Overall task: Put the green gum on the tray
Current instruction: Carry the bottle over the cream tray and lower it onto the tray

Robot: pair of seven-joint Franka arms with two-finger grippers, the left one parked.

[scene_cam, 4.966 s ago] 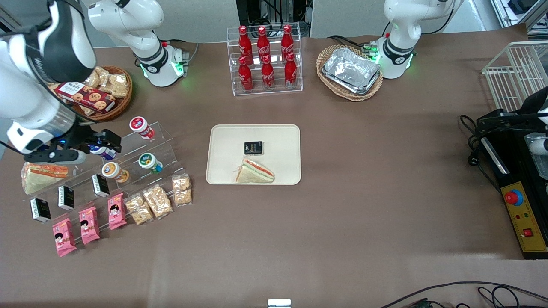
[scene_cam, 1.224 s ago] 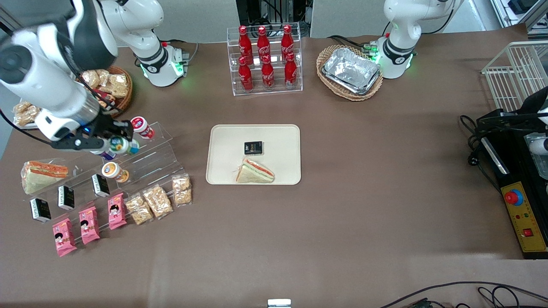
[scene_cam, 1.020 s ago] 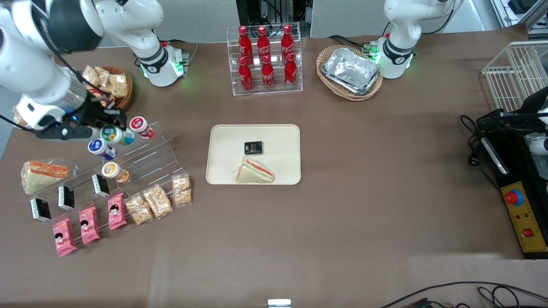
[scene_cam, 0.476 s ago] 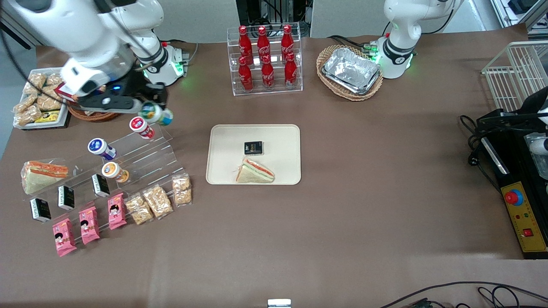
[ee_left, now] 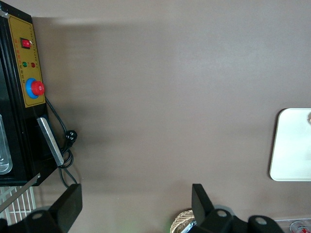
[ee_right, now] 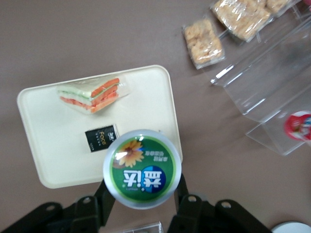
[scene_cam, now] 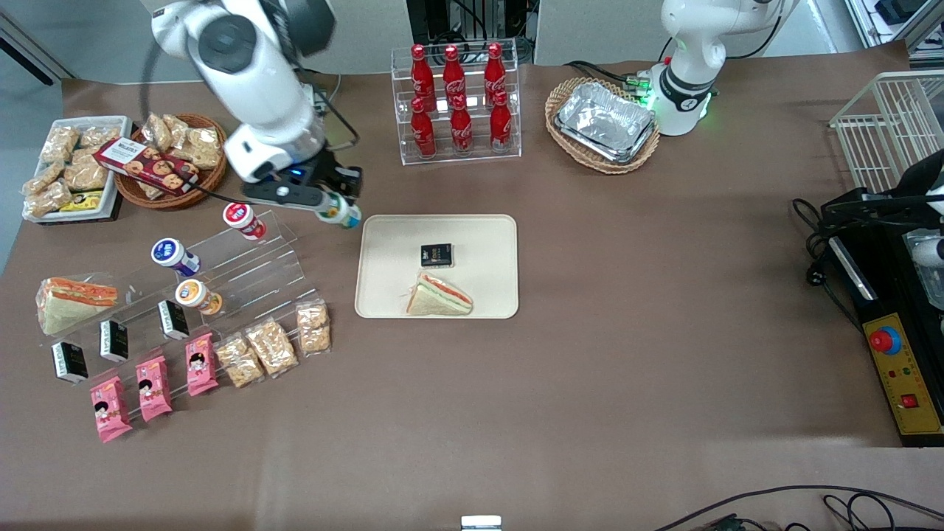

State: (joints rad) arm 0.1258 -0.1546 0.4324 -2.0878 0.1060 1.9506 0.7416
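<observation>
Gripper (scene_cam: 333, 205) up in the air just off the corner of the tray (scene_cam: 383, 295) nearest the acrylic step rack (scene_cam: 258, 254), jaws clamped on the green gum (scene_cam: 339, 212), lid facing up away from the table; seen from the wrist, green gum (ee_right: 142, 168) squeezed between both fingers (ee_right: 108, 194), hanging over the rim of the tray (ee_right: 43, 131). On the tray, a wrapped sandwich (scene_cam: 439, 295) at the edge nearer the front camera and a small black packet (scene_cam: 436, 255) just above it; red-lidded bottle (scene_cam: 243, 220), blue-lidded bottle (scene_cam: 174, 257) and orange-lidded bottle (scene_cam: 198, 296) sitting on the rack.
</observation>
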